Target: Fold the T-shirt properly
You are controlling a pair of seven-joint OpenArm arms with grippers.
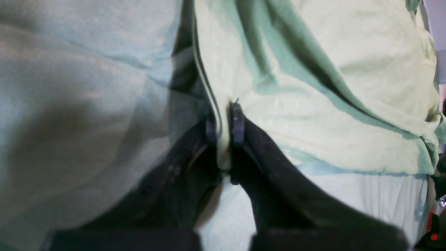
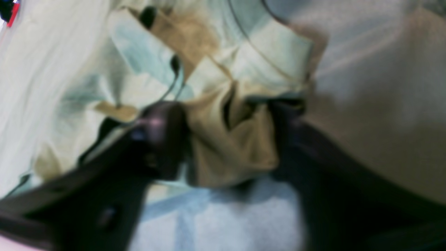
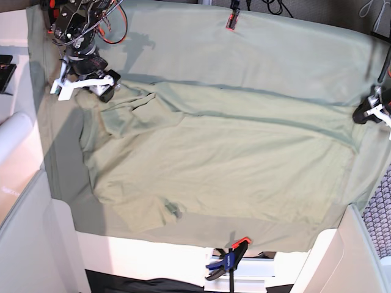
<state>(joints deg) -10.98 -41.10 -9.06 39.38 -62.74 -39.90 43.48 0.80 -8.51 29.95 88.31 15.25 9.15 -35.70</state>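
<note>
The pale sage-green T-shirt (image 3: 220,165) lies spread across the table, with a small crumpled fold near its lower left. My left gripper (image 3: 369,113) sits at the shirt's right edge. In the left wrist view this gripper (image 1: 223,122) is shut, pinching a seamed edge of the T-shirt (image 1: 313,104) between its fingers. My right gripper (image 3: 85,85) is at the shirt's upper-left corner. The right wrist view is blurred. There the right gripper (image 2: 226,125) has a bunch of T-shirt (image 2: 271,55) cloth filling the gap between its dark fingers (image 2: 163,136).
A larger sage-green sheet (image 3: 244,55) covers the table under the shirt. A red-and-black clamp (image 3: 232,21) holds it at the far edge and a blue-and-black clamp (image 3: 229,259) at the near edge. White panels (image 3: 18,152) flank the table.
</note>
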